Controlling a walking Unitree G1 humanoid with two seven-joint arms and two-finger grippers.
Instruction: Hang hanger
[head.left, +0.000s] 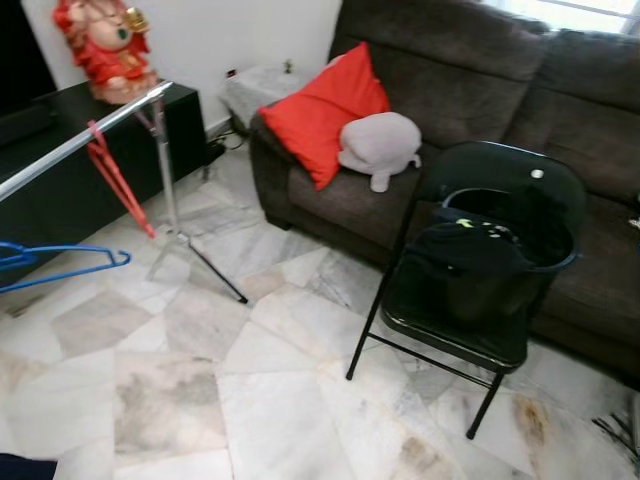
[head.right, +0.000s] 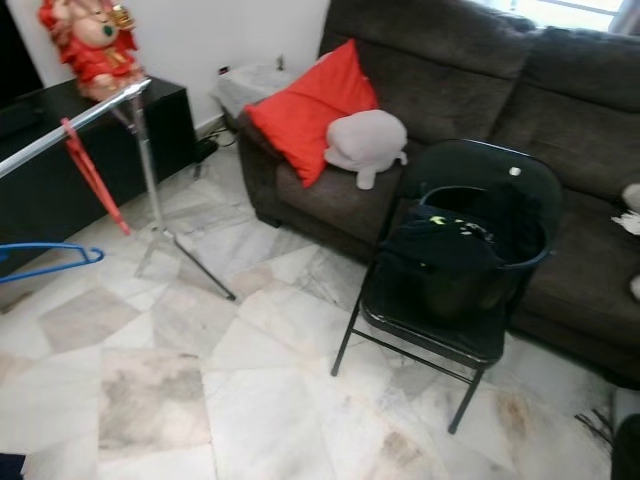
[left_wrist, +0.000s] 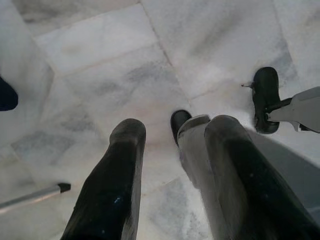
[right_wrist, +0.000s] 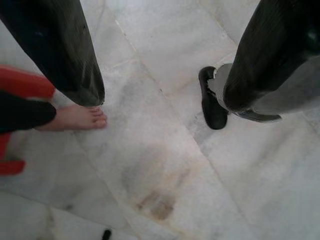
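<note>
A silver clothes rail (head.left: 90, 135) on a tripod stand runs in from the left. On it hangs a red hanger (head.left: 115, 178). A blue hanger (head.left: 62, 262) pokes in from the left edge, lower down; what holds it is hidden. My left gripper (left_wrist: 175, 135) hangs open above the marble floor, nothing between its fingers (left_wrist: 117, 185). My right gripper (right_wrist: 165, 97) is also open and empty, pointing down at the floor.
A black folding chair (head.left: 470, 330) carries a black basket (head.left: 500, 255) of dark clothes before a brown sofa (head.left: 470, 90) with a red cushion (head.left: 325, 110) and grey plush. A black cabinet (head.left: 60, 170) stands behind the rail. A person's bare foot (right_wrist: 75, 117) rests near my right gripper.
</note>
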